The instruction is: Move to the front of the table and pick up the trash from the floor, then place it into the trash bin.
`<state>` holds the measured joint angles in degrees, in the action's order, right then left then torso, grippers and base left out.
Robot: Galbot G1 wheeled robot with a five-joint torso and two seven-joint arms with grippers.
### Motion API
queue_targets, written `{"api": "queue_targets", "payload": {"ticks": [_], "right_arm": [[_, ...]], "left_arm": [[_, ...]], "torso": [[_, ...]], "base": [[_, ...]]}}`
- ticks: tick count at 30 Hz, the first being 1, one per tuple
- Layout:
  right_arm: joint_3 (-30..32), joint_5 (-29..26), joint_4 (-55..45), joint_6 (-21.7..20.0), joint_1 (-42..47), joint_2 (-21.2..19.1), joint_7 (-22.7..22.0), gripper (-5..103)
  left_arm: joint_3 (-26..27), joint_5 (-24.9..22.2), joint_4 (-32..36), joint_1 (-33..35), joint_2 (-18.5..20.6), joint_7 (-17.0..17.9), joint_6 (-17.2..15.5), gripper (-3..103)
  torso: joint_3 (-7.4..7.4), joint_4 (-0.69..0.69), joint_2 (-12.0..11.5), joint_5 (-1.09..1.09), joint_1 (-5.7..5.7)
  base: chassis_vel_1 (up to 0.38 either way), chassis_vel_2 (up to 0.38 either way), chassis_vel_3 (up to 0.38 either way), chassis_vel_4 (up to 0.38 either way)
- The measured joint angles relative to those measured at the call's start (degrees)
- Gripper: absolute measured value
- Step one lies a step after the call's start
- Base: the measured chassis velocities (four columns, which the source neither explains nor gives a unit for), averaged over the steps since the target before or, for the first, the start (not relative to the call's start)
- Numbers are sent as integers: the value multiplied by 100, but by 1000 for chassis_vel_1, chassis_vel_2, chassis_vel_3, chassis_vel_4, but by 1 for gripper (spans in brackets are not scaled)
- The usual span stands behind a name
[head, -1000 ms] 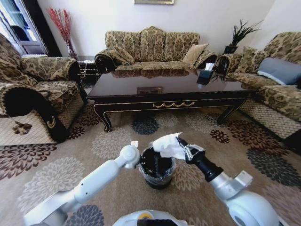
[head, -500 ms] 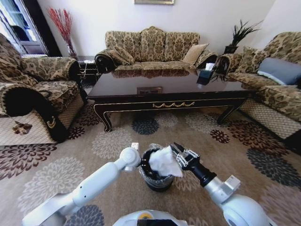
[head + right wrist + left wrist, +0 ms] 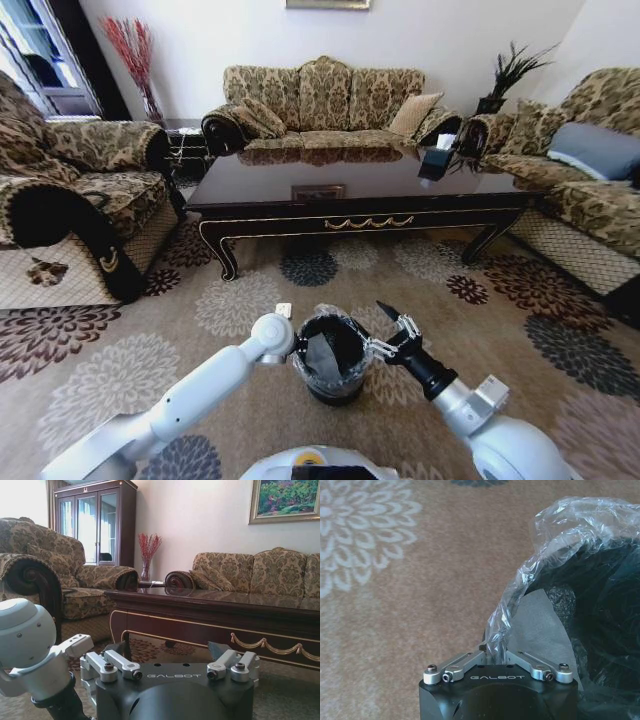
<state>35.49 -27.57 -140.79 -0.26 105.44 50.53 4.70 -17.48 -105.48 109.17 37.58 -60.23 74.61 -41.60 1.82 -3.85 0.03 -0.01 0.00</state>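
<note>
The right gripper (image 3: 390,330) hovers open beside the trash bin (image 3: 333,360). The left gripper (image 3: 492,655) pinches the bin's thin, slippery liner (image 3: 555,540). Crumpled paper (image 3: 318,352) inside looks light and soft.

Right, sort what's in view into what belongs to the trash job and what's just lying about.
Job:
bin, white paper inside it
left tool, shut on bin liner
right tool, open beside the bin
carpet
table

Lying about:
sofas
cushion
vase of red twigs

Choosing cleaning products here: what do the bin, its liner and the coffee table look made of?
The trash bin looks like matte black plastic, though that is uncertain. Its liner is thin clear plastic film, crinkled and glinting. The table seems to be dark lacquered wood, glossy enough to mirror the sofa, with gold-coloured trim.
</note>
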Motion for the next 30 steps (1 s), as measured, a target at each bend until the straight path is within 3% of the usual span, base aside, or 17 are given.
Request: {"api": "queue_targets", "payload": {"ticks": [1,3,10,14,26,30], "right_arm": [[6,0,13,8,6,4,1,96],[5,0,32,20,6,13,2,100],[-193,31,153,51,-87,23,9,100],[-303,57,192,50,-126,39,9,100],[-318,127,221,82,-15,39,29,100],[-307,139,198,89,3,52,36,100]], "left_arm": [[87,-1,25,55,54,-1,2,0],[326,-27,87,207,183,9,6,0],[1187,-146,218,730,613,12,-12,0],[1461,-131,195,1012,674,-2,-40,0],[1748,239,-18,1474,638,-181,-43,-3],[1743,281,-19,1471,663,-207,-42,13]], "torso": [[0,0,0,-1,0],[0,0,0,0,0],[0,1,0,0,0],[0,1,0,-1,0],[-1,-1,1,2,0],[0,-1,0,0,0]], "base": [[0,0,0,0],[0,0,0,0],[0,0,0,0],[0,0,0,0],[0,0,0,0],[0,0,0,0]]}}
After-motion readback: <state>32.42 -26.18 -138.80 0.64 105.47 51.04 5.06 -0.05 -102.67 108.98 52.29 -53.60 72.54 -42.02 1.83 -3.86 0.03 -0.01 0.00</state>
